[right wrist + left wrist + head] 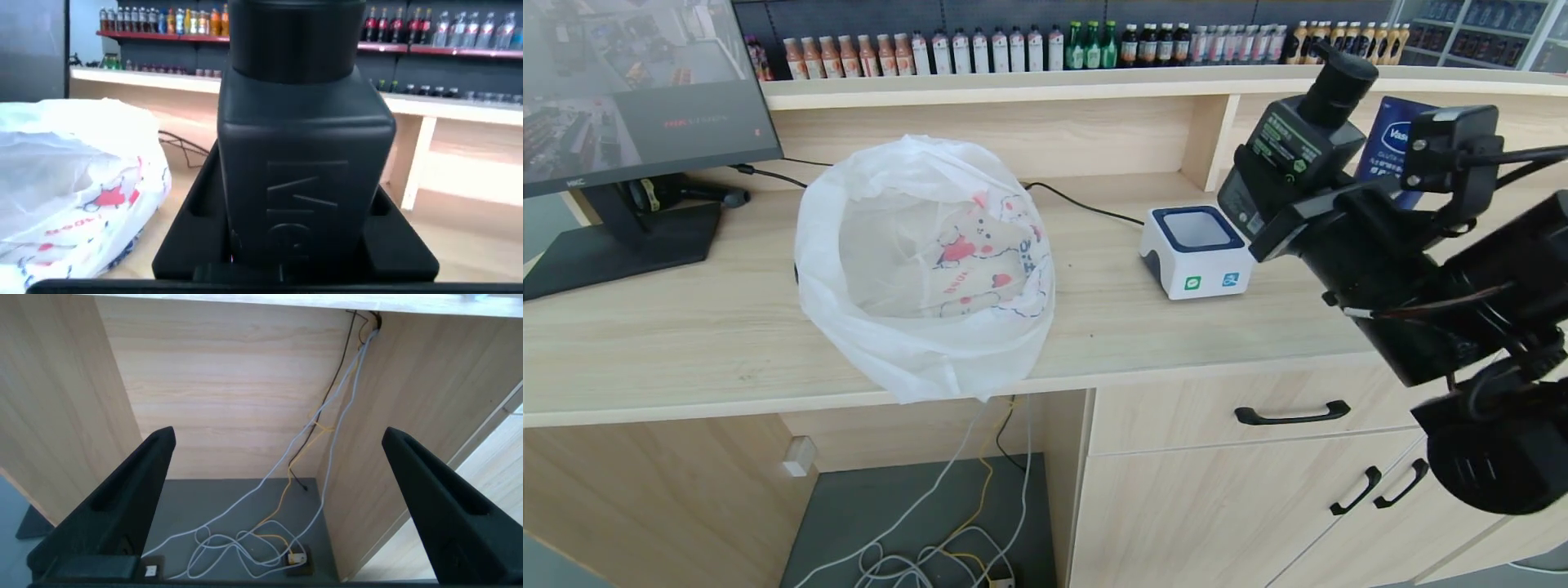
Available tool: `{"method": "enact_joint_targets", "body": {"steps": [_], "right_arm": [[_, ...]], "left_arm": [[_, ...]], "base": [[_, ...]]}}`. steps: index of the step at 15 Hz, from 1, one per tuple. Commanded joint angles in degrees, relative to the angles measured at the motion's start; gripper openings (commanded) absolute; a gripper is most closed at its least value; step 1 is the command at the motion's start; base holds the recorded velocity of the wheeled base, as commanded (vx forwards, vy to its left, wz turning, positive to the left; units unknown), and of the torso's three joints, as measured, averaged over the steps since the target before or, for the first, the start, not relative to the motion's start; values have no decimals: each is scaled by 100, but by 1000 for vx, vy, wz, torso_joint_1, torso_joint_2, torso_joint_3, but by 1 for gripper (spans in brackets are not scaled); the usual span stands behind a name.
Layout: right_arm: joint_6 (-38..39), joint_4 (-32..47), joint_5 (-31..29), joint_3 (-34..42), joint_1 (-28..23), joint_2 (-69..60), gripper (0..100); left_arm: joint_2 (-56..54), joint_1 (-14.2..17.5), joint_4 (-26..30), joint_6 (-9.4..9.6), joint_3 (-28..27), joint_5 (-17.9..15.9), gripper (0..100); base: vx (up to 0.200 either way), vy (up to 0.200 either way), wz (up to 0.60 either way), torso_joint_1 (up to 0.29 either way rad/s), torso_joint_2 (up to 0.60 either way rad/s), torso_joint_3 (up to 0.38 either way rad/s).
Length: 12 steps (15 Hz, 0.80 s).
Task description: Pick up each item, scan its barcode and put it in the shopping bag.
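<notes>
My right hand (1284, 227) grips the black bottle (1294, 143) up beside the scanner (1194, 249); scanning and bagging it remain, I judge. Nothing yet shows in the shopping bag (849, 302). My left hand (278, 439) hangs wide, empty.

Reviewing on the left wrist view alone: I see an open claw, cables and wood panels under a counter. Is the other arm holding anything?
Observer: Yes. The right claw is shut on a black bottle, held up off the counter.
Operator: Where is the scanner?
Observer: The scanner sits on the counter, between the bag and the bottle as the head view shows them.
Operator: Is the bag empty?
Observer: Yes, nothing shows inside it.
</notes>
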<state>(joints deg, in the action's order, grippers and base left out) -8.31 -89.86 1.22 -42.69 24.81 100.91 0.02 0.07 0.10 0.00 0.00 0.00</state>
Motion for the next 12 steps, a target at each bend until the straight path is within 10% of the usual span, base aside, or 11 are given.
{"method": "enact_joint_targets", "body": {"steps": [1, 5, 12], "right_arm": [[348, -14, -104, 1052, 86, -942, 0], [629, -14, -175, 2423, 77, -1540, 0], [541, -14, -227, 1219, 77, -898, 0]], "left_arm": [[-2, 1, -1, 0, 0, 0, 100], [-2, 1, -1, 0, 0, 0, 100], [-2, -7, -1, 9, 0, 0, 100]], "base": [[0, 0, 0, 0, 0, 0], [0, 0, 0, 0, 0, 0], [0, 0, 0, 0, 0, 0]]}}
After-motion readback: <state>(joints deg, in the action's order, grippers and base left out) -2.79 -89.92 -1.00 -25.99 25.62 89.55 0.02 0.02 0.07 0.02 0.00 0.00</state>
